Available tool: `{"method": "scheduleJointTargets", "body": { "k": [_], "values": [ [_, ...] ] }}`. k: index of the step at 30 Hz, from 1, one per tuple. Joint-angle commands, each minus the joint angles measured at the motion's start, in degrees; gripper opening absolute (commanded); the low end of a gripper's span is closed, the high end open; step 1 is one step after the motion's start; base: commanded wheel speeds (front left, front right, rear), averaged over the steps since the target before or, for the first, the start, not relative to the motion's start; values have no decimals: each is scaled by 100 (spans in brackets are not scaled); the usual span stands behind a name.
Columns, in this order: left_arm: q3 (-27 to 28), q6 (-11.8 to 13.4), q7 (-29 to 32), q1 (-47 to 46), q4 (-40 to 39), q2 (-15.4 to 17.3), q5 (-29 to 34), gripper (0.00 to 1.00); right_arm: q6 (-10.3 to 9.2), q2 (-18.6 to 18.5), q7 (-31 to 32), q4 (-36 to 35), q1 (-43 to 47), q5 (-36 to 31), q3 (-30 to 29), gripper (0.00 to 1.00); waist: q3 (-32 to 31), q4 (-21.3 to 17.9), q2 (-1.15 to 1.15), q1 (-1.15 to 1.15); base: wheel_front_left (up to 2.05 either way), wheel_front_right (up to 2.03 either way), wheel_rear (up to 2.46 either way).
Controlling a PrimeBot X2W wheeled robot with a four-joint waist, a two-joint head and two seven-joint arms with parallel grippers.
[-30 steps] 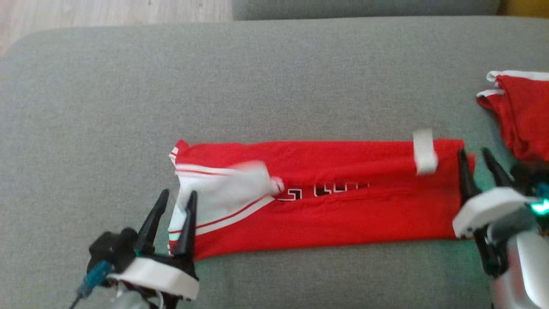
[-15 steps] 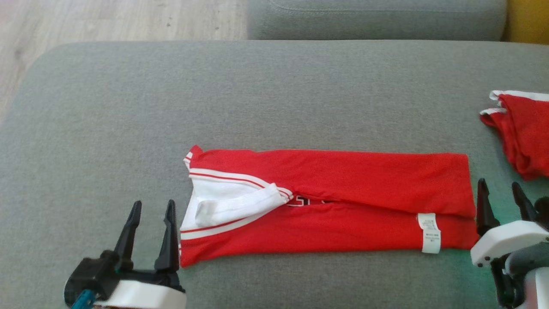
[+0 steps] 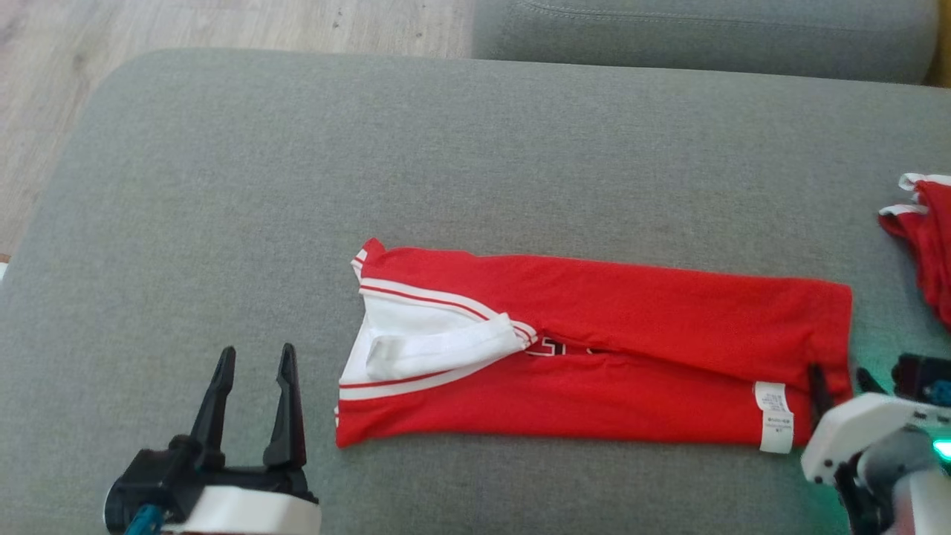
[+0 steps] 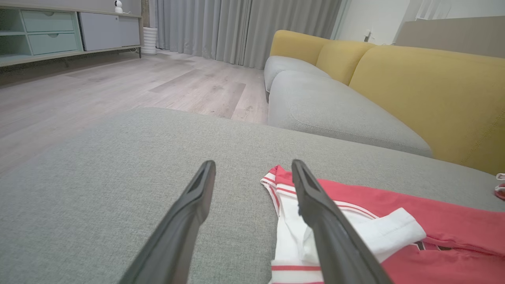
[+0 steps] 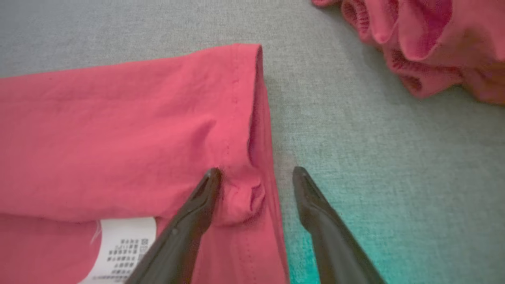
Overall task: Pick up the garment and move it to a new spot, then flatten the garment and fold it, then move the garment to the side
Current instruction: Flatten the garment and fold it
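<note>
Jaws open and empty, left and right, flank the garment (image 3: pixel 631 319), centre frame; next fold likely needs every layer pinched.

A grey fabric cushion (image 3: pixel 475 148) carries 2 things. The red garment (image 3: pixel 669 319) lies flat on its near half, folded into 1 long strip, with its white-trimmed end to the left and a white label (image 3: pixel 775 416) at the right end. A crumpled second red garment (image 3: pixel 932 253) lies at the cushion's right, apart from the strip.
</note>
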Motion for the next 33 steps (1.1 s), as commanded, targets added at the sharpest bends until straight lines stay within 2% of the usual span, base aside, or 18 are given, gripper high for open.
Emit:
{"method": "scheduleJointTargets", "body": {
  "k": [1, 3, 4, 12, 19, 26, 30, 33],
  "values": [
    [263, 47, -65, -89, -215, 33, 67, 100, -4, 3, 85, -41, -227, 53, 136, 43, 2, 21, 0, 0, 0, 0, 0],
    [255, 63, -55, -82, -216, 41, 73, 100, -4, 17, 116, 19, -253, 97, 159, 6, -7, 27, 0, 0, 0, 0, 0],
    [252, 64, -53, -80, -211, 43, 71, 100, -4, 23, 115, 34, -268, 109, 162, 0, -14, 22, 0, 0, 0, 0, 0],
    [157, 92, 12, -117, -283, 18, 100, 100, -4, -65, 18, -273, -546, 187, 92, 0, -38, -263, 0, 0, 0, 0, 0],
    [94, 90, 31, -192, -302, -10, 125, 100, -4, -314, 304, -1159, -575, 160, -396, 0, 33, -688, 0, 0, 0, 0, 0],
    [26, 84, 68, -378, -238, -63, 161, 100, -4, -271, 631, -1781, -513, 124, -671, 0, 99, -1033, 0, 0, 0, 0, 0],
    [-39, 43, 75, -490, -143, -113, 171, 100, -4, -112, 734, -2003, -444, 313, -448, 0, 33, -1070, 0, 0, 0, 0, 0],
    [-92, 22, 91, -520, -96, -136, 169, 100, -4, -20, 861, -2273, -272, 589, 80, 0, -80, -978, 0, 0, 0, 0, 0]
  ]
}}
